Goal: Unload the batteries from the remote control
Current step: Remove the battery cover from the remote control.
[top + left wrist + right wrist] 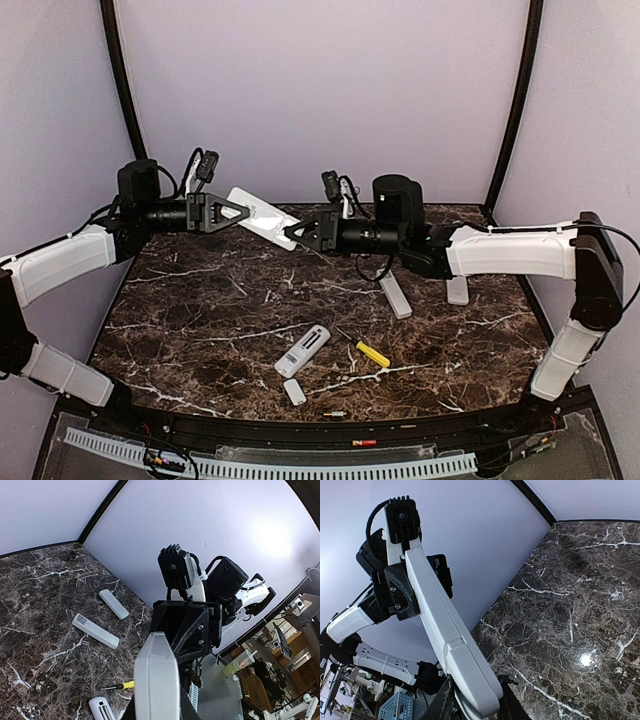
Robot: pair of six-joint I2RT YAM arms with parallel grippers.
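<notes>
A long white remote control [262, 217] hangs in the air above the back of the table, held at both ends. My left gripper [236, 211] is shut on its far-left end and my right gripper [298, 232] is shut on its lower right end. In the left wrist view the remote control [156, 677] fills the foreground, running up from my left gripper [156, 716]. The right wrist view shows its back [442, 622], with a closed cover at the end inside my right gripper [476, 707]. A tiny battery [335, 413] lies at the table's front edge and an orange one [365, 442] on the rail.
On the marble table [200, 300] lie an opened white remote [303, 350], a small white cover [294, 391], a yellow-handled screwdriver [373, 354] and two more white remotes [396, 296] [457, 290]. A slotted cable rail [300, 468] runs along the front.
</notes>
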